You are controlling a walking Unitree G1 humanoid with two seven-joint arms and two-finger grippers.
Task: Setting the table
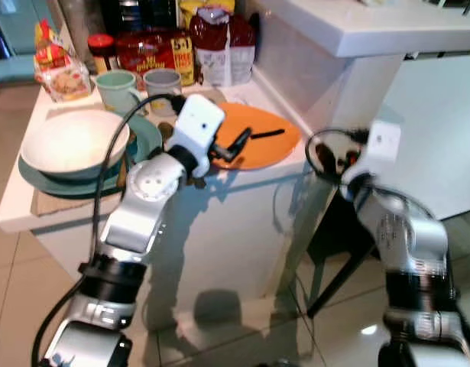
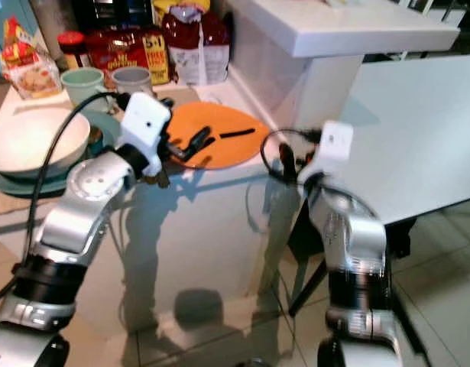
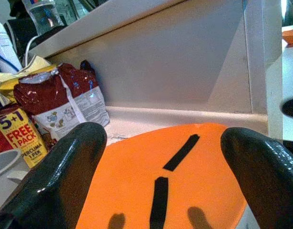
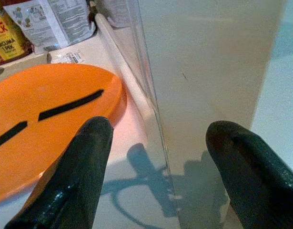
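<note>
A: What fills the upper left of the frame?
B: A white desk [image 1: 13, 210] carrying a round orange plate [image 1: 277, 141] at centre, beside a white bowl [image 1: 70, 141] on a teal plate [image 1: 147, 134].
A: And the robot's hands?
B: The left hand [image 1: 236, 144] hovers over the orange plate, fingers apart. The right hand [image 2: 290, 162], right of the plate at the desk's edge, is also spread, gripping nothing.
</note>
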